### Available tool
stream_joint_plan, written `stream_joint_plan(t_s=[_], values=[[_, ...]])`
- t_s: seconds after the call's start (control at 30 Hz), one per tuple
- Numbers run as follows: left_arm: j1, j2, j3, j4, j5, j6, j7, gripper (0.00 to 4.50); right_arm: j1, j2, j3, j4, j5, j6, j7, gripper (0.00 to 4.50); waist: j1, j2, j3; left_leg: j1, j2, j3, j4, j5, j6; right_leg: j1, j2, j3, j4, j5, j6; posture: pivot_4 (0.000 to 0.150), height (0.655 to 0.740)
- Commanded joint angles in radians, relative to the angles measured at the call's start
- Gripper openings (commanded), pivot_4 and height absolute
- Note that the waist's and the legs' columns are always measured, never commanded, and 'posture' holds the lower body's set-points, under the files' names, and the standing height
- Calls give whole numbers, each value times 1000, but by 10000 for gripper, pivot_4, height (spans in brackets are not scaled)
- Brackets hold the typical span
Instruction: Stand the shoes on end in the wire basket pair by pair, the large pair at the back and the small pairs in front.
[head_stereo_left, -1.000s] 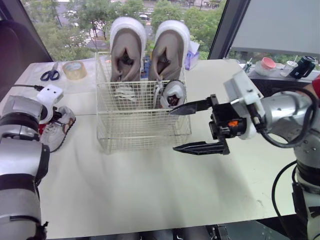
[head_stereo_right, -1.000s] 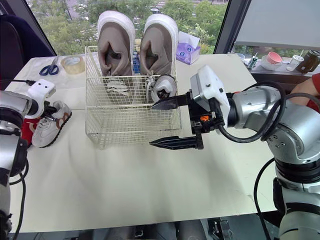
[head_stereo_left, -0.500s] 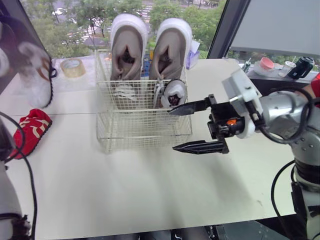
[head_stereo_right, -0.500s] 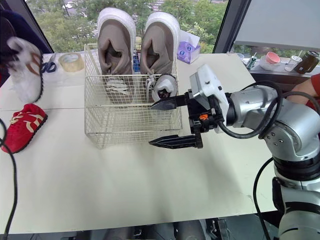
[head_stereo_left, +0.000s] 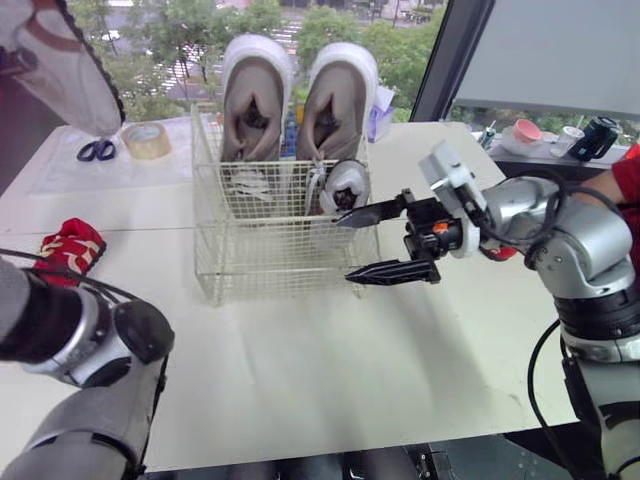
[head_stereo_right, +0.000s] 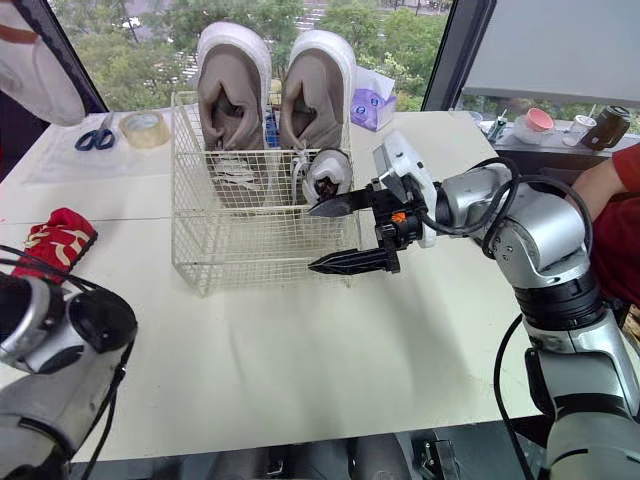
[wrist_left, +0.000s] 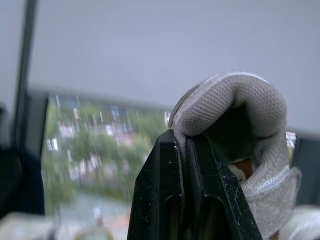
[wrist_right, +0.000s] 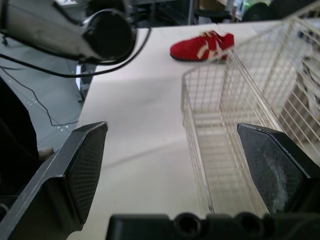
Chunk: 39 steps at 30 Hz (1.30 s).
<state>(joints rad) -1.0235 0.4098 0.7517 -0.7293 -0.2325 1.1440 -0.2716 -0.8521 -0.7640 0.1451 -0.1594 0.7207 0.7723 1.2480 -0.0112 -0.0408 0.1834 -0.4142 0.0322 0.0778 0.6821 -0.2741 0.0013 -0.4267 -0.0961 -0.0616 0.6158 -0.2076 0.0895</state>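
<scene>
Upper centre of the frame, the wire basket (head_stereo_left: 262, 262) stands on the desk (head_stereo_left: 300, 370). It holds three shoes: two large beige shoes (head_stereo_left: 254, 100) on end side by side at the back, and one small white shoe (head_stereo_left: 346, 186) upright in the front right corner. A second small white shoe (wrist_left: 240, 110) hangs at the upper left, its heel rim pinched in the left jaws. One red shoe (head_stereo_left: 68, 250) lies on the desk at the left edge. The right jaws gape wide and empty just beside the basket's right front corner. One pair of scissors (head_stereo_left: 97, 150) and one tape roll (head_stereo_left: 147, 140) lie upper left.
</scene>
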Motion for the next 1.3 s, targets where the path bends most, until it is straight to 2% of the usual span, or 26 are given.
stream_joint_plan(t_s=[0.03, 0.13, 0.3, 0.57, 0.7, 0.77, 0.93, 1.1, 1.2, 1.3], values=[[47, -122, -137, -104, -35, -125, 80, 487, -46, 8, 11, 44, -35, -24, 46, 45000, 5, 0, 0, 0, 0, 0, 0, 0, 0, 1, 0, 0, 0, 0, 0, 1500, 7400], [145, -249, -270, -117, -13, -254, 141, 487, -62, 10, 21, 86, -62, -23, 63, 45000, 12, 0, 0, 4, 0, 0, 0, 0, 0, 4, 0, 1, -1, 0, -1, 1500, 7400], [334, -351, -463, -51, 58, -531, 186, 487, -56, -54, 0, 70, -69, 32, 83, 45000, 17, 1, 0, 4, 0, 3, 0, -2, 3, 2, 0, 3, -1, 1, -1, 1500, 7400], [548, -376, -686, 100, 216, -913, 220, 487, -39, -135, -54, 7, -54, 132, 40, 45000, 24, 1, -1, 4, 1, 4, 0, -3, 5, 2, -1, 3, -2, -1, -6, 1500, 7400], [627, -375, -780, 263, 343, -1153, 271, 487, -25, -191, -103, -47, -25, 210, 14, 45000, 28, 2, -1, 3, 1, 4, 0, -3, 5, 2, -2, 3, -2, -1, -7, 1500, 7400], [649, -379, -791, 346, 359, -1244, 289, 487, -18, -209, -119, -72, -9, 237, 0, 45000, 26, 3, -1, 3, 1, 4, 0, -4, 7, 2, -3, 3, -3, -1, -7, 1500, 7400], [677, -406, -801, 477, 340, -1339, 296, 487, -3, -234, -159, -111, 27, 289, -34, 45000, 24, 3, -2, 3, 1, 5, 0, -4, 7, 1, -3, 3, -4, -1, -7, 1500, 7400], [730, -413, -783, 421, 276, -1268, 268, 487, 40, -226, -184, -139, 50, 296, -72, 45000, 25, 4, -2, 3, 1, 5, 0, -5, 8, 1, -3, 3, -4, -1, -7, 1500, 7400], [777, -389, -786, 296, 204, -1165, 214, 9757, 64, -203, -188, -138, 57, 286, -99, 45000, 23, 4, -2, 2, 1, 5, 0, -5, 8, 0, -3, 3, -4, -1, -7, 1500, 7400], [824, -323, -797, 159, 159, -1025, 146, 24441, 86, -181, -181, -122, 50, 262, -108, 45000, 23, 5, -2, 2, 2, 5, 0, -5, 8, 0, -3, 3, -4, -1, -7, 1500, 7400]])
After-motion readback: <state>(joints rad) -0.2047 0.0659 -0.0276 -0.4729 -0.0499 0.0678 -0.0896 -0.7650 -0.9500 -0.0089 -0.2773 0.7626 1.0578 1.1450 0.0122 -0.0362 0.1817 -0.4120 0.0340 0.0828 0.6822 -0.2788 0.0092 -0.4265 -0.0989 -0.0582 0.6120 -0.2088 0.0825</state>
